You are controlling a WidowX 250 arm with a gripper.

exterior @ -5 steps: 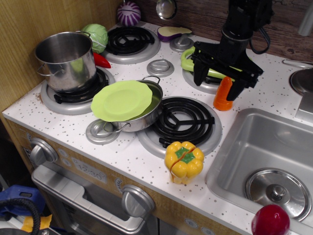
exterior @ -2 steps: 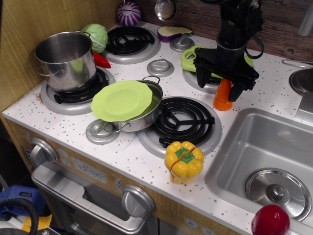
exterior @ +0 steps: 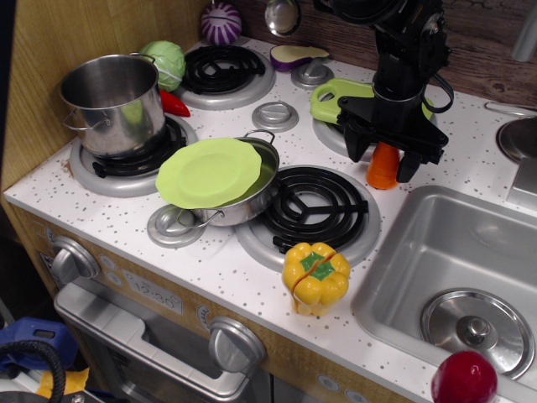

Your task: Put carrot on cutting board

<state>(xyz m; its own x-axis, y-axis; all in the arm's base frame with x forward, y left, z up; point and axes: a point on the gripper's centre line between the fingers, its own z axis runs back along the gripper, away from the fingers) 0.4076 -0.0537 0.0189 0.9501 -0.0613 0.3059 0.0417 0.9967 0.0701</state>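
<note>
So the claw [exterior: 382, 156] is hanging right over the carrot [exterior: 383, 167], fingers spread wide with one on each side, nothing pinched yet as far as I can tell. That carrot stands upright on the bench [exterior: 210, 269] at about 3 o'clock from the front burner [exterior: 315, 210], just beside the sink [exterior: 445, 243]. Its top is hidden by the claw. The cutting board [exterior: 336, 96] sits on the back burner at roughly 11 o'clock from the carrot, partly behind the arm. Progress-wise I'd say it's early: lined up for the grab, but the grip, lift and drop onto the board are all left to do.
</note>
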